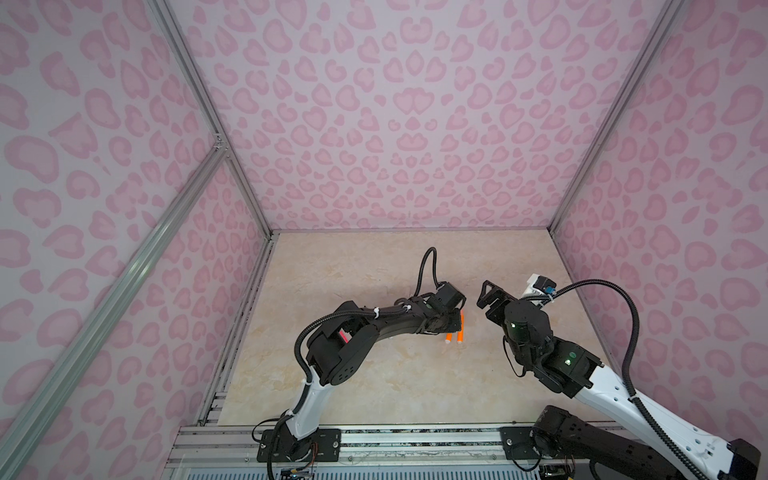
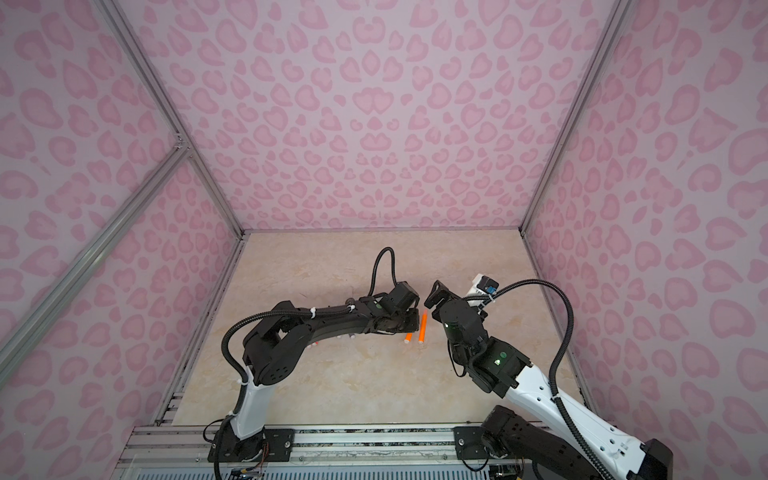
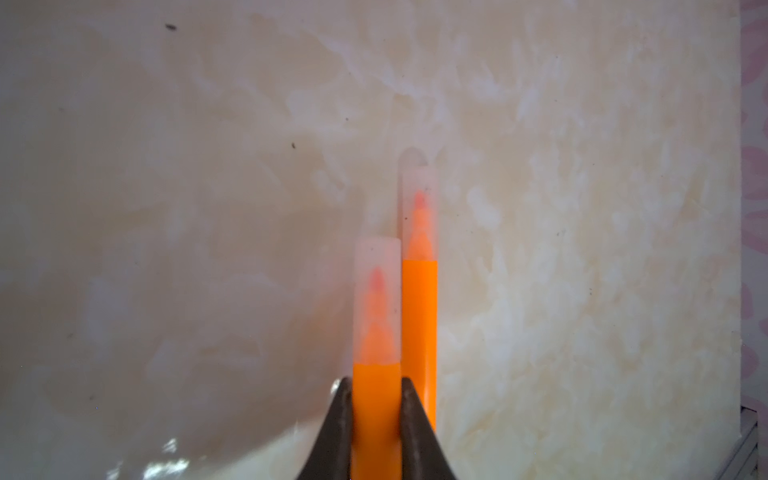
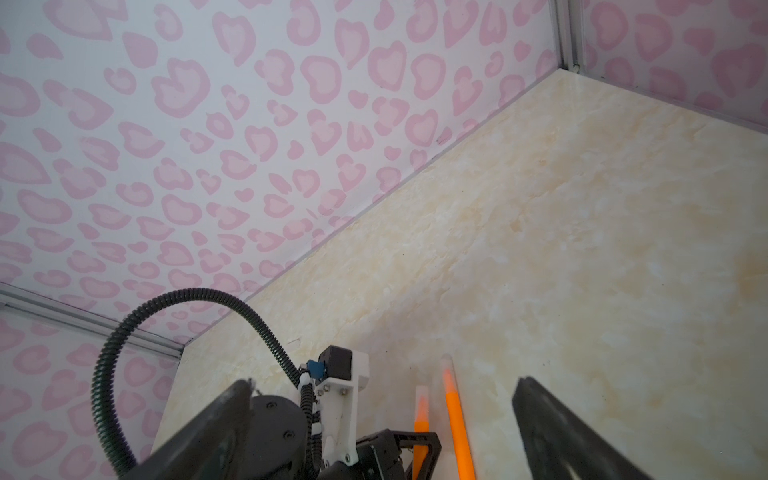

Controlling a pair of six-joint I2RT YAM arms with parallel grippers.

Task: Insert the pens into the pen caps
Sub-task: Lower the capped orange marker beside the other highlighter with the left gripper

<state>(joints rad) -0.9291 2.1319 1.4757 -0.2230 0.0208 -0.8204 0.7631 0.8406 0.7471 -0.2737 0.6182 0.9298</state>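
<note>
Beige marbled tabletop (image 1: 374, 382) enclosed by pink heart-patterned walls (image 1: 395, 124). Left gripper (image 3: 376, 384) was clamped on an orange marker pen (image 3: 376, 415) wearing a clear plastic cap (image 3: 377, 266), centre-right; a second capped orange pen (image 3: 419, 311) lay just right. Right gripper (image 4: 382, 386) hovered, jaws wide, empty.

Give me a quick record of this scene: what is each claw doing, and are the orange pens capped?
left gripper: shut on the held orange pen
held pen's tip: inside a clear cap
second orange pen: on the table beside it, tip inside a second clear cap
right gripper: open, holding nothing
</note>
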